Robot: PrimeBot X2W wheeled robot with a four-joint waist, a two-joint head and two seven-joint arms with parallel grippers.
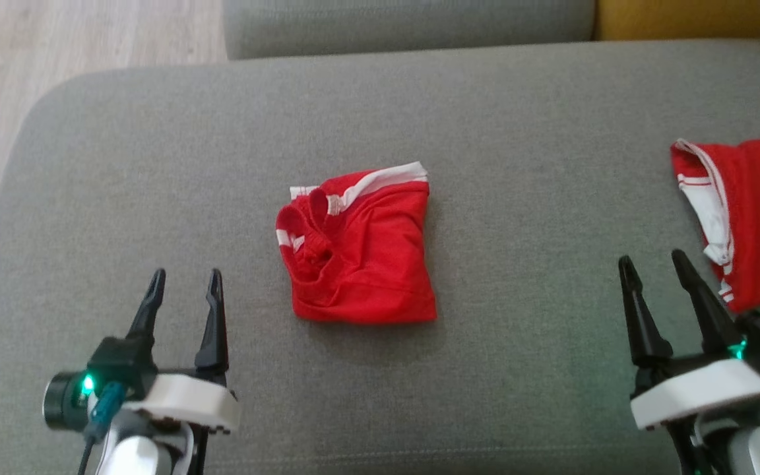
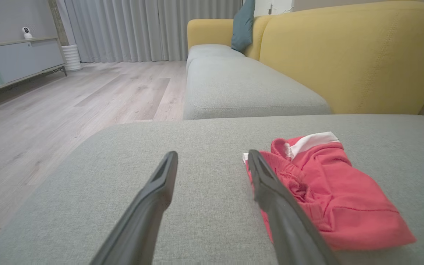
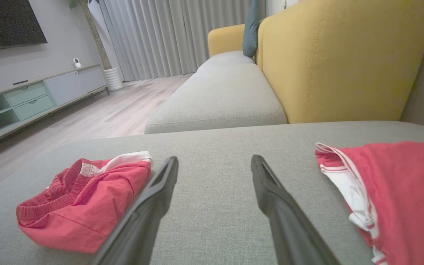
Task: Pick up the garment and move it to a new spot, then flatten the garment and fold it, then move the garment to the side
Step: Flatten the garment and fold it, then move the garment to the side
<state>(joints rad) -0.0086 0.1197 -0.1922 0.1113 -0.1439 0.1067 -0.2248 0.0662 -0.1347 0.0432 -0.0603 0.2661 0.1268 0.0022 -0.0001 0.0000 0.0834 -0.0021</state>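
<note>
Garment [image 1: 361,254]: red fabric with white stripe trim, folded into a compact, roughly square bundle. It lies flat near the middle of the grey seat cushion [image 1: 156,165]. A white band runs along the far edge. A gathered, ribbed red band bunches at the left side, with short white stripes showing beside it. The near edge is a straight, clean fold. Surface lightly creased
</note>
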